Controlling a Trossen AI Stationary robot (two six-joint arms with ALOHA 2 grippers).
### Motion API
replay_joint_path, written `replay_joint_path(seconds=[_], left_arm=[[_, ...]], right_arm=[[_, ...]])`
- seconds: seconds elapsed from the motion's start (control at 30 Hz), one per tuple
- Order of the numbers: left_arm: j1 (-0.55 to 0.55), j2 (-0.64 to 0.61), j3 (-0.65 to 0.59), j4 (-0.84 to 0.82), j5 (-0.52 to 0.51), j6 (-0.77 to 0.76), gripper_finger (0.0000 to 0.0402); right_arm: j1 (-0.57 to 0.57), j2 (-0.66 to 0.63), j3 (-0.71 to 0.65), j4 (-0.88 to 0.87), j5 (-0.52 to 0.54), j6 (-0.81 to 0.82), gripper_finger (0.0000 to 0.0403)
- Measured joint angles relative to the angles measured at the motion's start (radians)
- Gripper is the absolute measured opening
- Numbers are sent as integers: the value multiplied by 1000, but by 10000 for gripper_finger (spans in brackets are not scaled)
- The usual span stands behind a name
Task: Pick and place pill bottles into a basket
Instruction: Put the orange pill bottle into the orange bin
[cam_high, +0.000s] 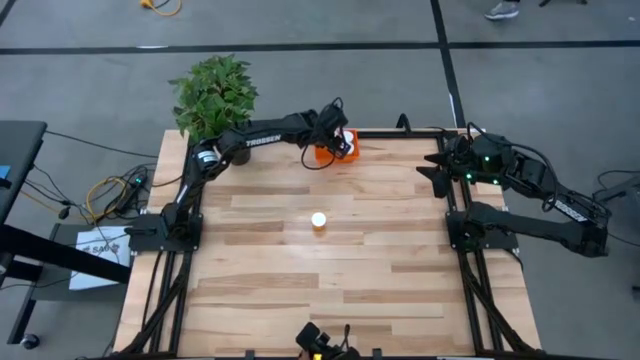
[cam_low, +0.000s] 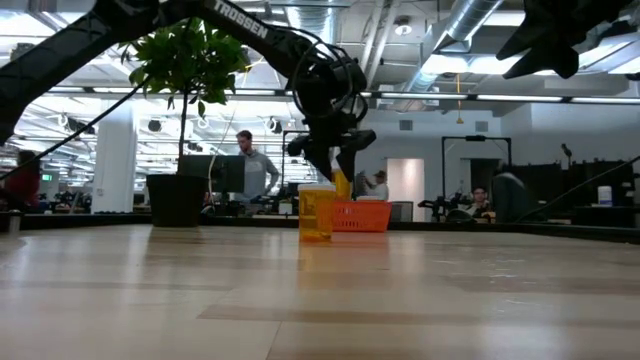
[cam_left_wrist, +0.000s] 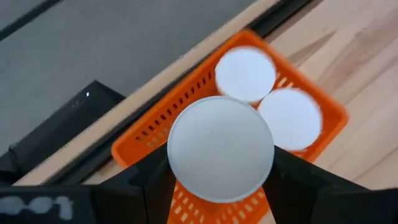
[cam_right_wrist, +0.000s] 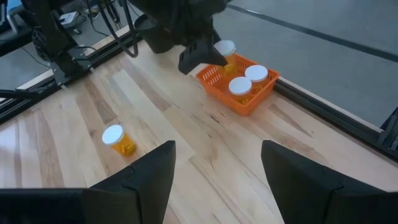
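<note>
The orange basket (cam_high: 330, 153) stands at the table's far edge, and two white-capped pill bottles (cam_left_wrist: 244, 73) (cam_left_wrist: 289, 118) stand upright in it. My left gripper (cam_high: 341, 140) is over the basket, shut on a third bottle (cam_left_wrist: 221, 149). A fourth bottle (cam_high: 318, 221) stands upright on its base at the table's middle; it also shows in the right wrist view (cam_right_wrist: 117, 138). My right gripper (cam_right_wrist: 217, 180) waits open and empty at the table's right side (cam_high: 437, 166). My left gripper pinches the pill bottle between its two fingers (cam_left_wrist: 155, 180), one on each side of the body just under the white cap (cam_left_wrist: 221, 149). The fingers come from above, pointing down. The bottle's amber body (cam_low: 342, 183) hangs below the fingers, over the basket (cam_low: 362, 215).
A potted plant (cam_high: 212, 95) stands at the table's far left corner, left of the basket. Black frame rails (cam_high: 420, 130) run along the far edge behind the basket. People show in the room beyond the table (cam_low: 252, 165).
</note>
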Motion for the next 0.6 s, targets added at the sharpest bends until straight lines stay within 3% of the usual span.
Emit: replay_joint_path(seconds=[0.6], left_arm=[[19, 32, -10, 54, 16, 31, 195]], right_arm=[[0, 0, 0, 0, 0, 8, 232]])
